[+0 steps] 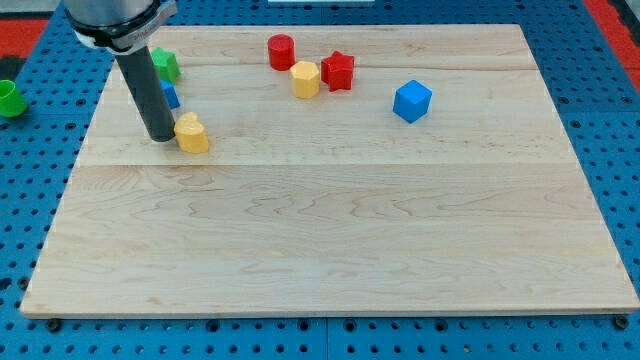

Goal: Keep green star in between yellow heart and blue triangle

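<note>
My tip (pixel 160 137), the lower end of my straight dark rod, rests on the pale wooden surface (pixel 330 230) near the view's upper left, touching or just beside the left side of the yellow heart-shaped block (pixel 192 133). I carry no gripper, so there is no open or closed state to tell. The green star-shaped block (pixel 165 65) sits close to the surface's top left edge; only its right part shows beside my rod, glossy and bright green, its points hard to make out. Just below it, a blue block (pixel 170 96), likely the triangle, peeks out from behind the rod, mostly hidden. So the three lie in a rough column: green star at top, blue block in the middle, yellow heart at the bottom. Toward the view's top centre stand a red cylinder (pixel 282 51), a yellow hexagonal block (pixel 305 79) and a red star-like block (pixel 339 70) touching it, with a blue cube (pixel 412 101) well apart to the right
</note>
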`<state>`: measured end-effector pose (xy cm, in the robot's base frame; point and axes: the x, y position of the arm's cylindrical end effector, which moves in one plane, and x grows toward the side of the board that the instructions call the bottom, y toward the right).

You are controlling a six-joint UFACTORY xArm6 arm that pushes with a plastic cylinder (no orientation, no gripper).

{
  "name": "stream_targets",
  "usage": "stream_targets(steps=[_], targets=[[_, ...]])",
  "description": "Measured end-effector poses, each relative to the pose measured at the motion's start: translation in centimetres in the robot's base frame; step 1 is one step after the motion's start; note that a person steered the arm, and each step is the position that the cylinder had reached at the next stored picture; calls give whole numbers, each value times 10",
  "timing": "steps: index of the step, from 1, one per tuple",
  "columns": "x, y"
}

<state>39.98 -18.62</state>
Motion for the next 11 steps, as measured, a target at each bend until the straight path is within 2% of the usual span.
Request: stream_targets(steps=[4,5,6,8,9,10,11], targets=[[-2,45],[20,31],[18,66],[-43,178],[-61,191],[-7,116],[27,33]])
